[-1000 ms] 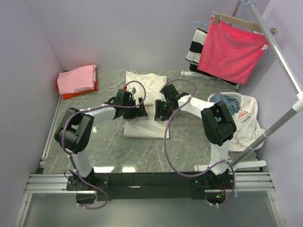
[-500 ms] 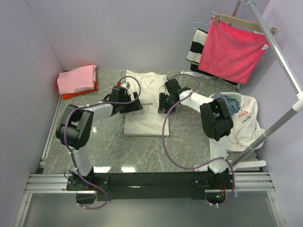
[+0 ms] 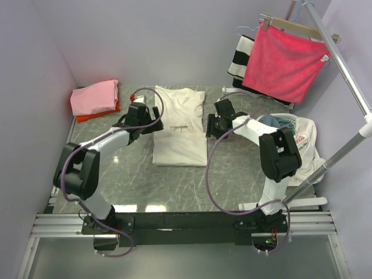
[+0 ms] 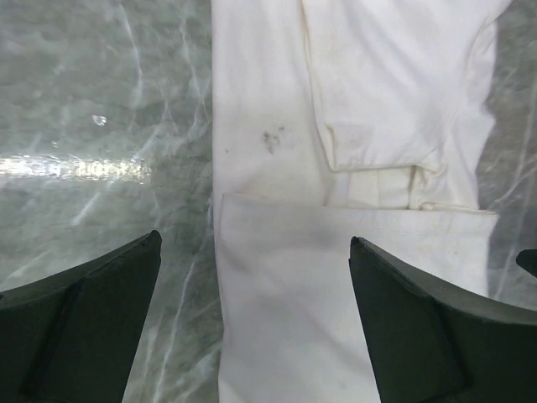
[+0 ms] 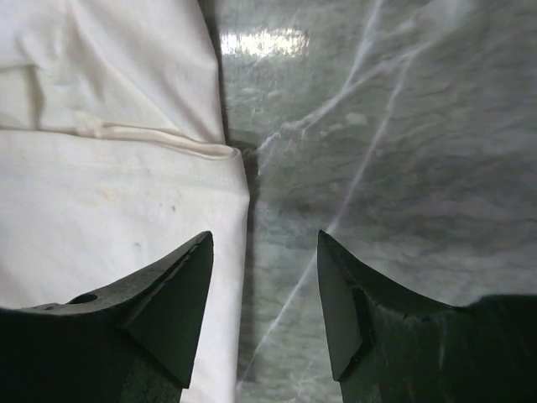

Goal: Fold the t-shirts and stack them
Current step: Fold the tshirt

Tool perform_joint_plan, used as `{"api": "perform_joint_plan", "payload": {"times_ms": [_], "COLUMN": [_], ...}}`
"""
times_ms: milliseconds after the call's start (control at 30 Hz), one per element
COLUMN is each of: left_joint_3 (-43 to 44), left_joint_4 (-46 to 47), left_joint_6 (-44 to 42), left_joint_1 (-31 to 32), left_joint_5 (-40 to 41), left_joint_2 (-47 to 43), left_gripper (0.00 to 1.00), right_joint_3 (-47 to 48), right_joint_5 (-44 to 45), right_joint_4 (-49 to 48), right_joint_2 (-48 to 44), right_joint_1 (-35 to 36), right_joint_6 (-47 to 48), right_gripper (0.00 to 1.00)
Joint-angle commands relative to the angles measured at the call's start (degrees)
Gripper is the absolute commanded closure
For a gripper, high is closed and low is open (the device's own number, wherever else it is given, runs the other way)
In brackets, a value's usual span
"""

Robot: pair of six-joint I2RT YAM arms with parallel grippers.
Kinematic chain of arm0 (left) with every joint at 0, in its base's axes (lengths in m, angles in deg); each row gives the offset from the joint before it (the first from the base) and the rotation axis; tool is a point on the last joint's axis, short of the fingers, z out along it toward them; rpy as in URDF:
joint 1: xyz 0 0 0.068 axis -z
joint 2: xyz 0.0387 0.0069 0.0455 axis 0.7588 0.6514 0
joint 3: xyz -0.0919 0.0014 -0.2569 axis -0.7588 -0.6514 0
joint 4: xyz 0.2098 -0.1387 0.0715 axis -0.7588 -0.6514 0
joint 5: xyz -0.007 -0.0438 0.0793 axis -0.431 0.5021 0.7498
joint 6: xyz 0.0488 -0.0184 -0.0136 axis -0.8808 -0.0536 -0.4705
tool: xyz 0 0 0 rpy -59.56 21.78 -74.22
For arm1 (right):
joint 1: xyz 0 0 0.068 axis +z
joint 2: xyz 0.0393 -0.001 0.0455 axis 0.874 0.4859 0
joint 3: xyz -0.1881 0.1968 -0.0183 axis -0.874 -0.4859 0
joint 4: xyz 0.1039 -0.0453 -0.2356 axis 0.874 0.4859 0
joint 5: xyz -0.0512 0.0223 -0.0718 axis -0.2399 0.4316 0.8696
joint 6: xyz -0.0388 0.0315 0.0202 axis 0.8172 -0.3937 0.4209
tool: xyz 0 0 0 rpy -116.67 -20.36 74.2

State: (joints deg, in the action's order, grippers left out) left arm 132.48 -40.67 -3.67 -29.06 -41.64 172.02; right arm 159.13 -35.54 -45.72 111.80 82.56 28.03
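Observation:
The cream t-shirt [image 3: 180, 125] lies flat mid-table as a long rectangle, with a folded edge across its middle. It also shows in the left wrist view [image 4: 352, 101] and the right wrist view [image 5: 109, 201]. My left gripper [image 3: 152, 121] is open and empty, straddling the shirt's left edge [image 4: 254, 239]. My right gripper [image 3: 210, 125] is open and empty just off the shirt's right edge, over the marble [image 5: 264, 235]. The folded pink shirt [image 3: 94, 97] rests on the orange-red one [image 3: 99, 114] at the back left corner.
A white basket [image 3: 296, 142] with draped cloth stands at the right. A red cloth on a hanger [image 3: 285, 58] and a striped cloth [image 3: 238, 58] hang from a metal rack [image 3: 349, 75] at the back right. The tabletop [image 3: 116, 168] is grey marble.
Both grippers moved from over the shirt's middle toward the back and out to its sides. The shirt's folded edge now lies flat across its middle, free of the grippers.

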Motion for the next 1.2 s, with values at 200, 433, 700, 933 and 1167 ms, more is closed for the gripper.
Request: {"api": "perform_joint_plan", "payload": {"times_ms": [200,433,700,933,1167], "left_joint_3": [-13.13,-27.1,-34.94,-37.59,-37.06], "left_joint_4": [-2.38,3.77,11.33,21.53,21.89], "left_joint_6": [4.53,8.76,11.57,13.07,13.07], "left_joint_1": [-0.08,-0.08,0.01,0.01,0.01], "left_joint_5": [-4.53,-10.25,-17.89,-23.17,-21.42], "left_joint_2": [-13.16,-20.64,-23.72,-16.88,-13.0], "left_gripper": [0.0,0.01,0.01,0.24,0.72], "right_joint_3": [-7.09,-17.55,-25.99,-26.7,-24.42], "right_joint_5": [-12.94,-18.93,-25.07,-28.34,-27.2], "right_joint_4": [-2.41,-7.43,-14.9,-18.77,-18.69], "right_joint_2": [-8.07,-11.32,-12.21,-8.17,-5.61], "right_joint_1": [-0.97,-0.97,-0.89,-0.53,-0.71], "right_joint_6": [-0.94,-3.23,-8.05,-10.53,-10.44], "right_gripper": [0.4,0.39,0.39,0.41,0.74]}}
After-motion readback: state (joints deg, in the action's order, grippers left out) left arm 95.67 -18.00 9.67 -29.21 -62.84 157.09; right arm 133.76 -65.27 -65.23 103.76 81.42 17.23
